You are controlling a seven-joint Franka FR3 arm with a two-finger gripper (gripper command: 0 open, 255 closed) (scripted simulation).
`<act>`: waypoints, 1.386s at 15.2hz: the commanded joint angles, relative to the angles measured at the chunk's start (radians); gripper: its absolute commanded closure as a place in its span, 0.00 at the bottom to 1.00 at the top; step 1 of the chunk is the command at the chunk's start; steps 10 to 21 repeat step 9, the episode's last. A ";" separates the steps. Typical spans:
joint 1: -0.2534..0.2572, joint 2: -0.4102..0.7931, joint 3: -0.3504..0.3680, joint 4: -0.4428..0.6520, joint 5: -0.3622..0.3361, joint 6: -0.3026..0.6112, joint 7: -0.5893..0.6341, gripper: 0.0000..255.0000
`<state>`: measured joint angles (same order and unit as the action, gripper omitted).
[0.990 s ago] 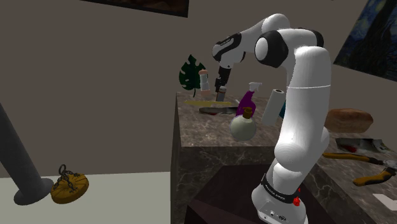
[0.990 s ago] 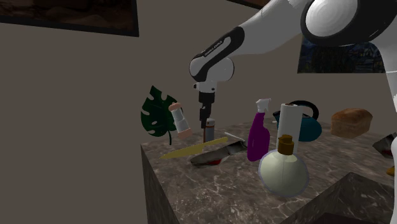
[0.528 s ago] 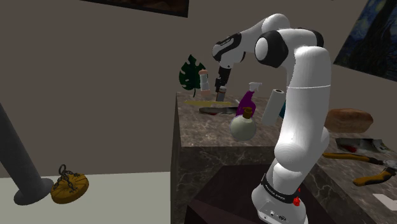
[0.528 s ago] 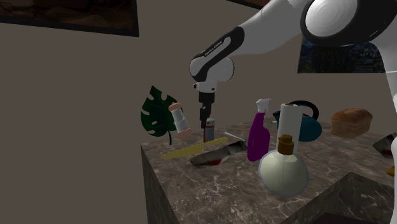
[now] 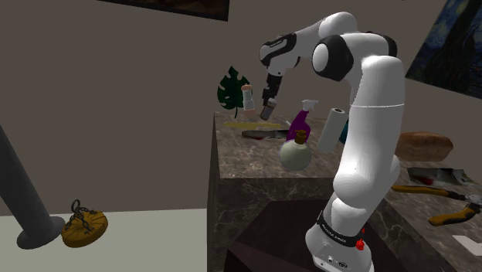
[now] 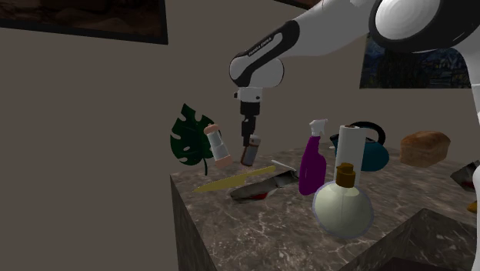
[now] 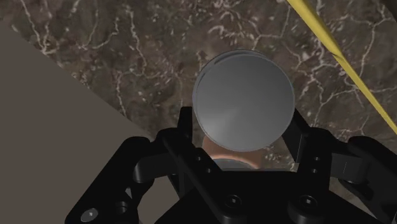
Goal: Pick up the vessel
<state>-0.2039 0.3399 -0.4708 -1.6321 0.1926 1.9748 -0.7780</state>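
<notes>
One small vessel hangs pinched at its upper end by the gripper, clear of the counter. Risk: it pivots and slips out.

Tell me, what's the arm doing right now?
Tool shut on the small grey-topped vessel. Vessel off the marble counter, hanging in the tool. Yellow strip below, white bottle beside it, neither touching.
</notes>
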 commanded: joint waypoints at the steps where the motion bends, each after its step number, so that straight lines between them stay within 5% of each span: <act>1: -0.002 -0.004 -0.002 0.021 -0.003 -0.025 0.002 1.00; 7: -0.004 -0.016 -0.006 0.087 -0.012 -0.100 0.010 1.00; 21: -0.004 -0.016 -0.006 0.088 -0.012 -0.102 0.010 1.00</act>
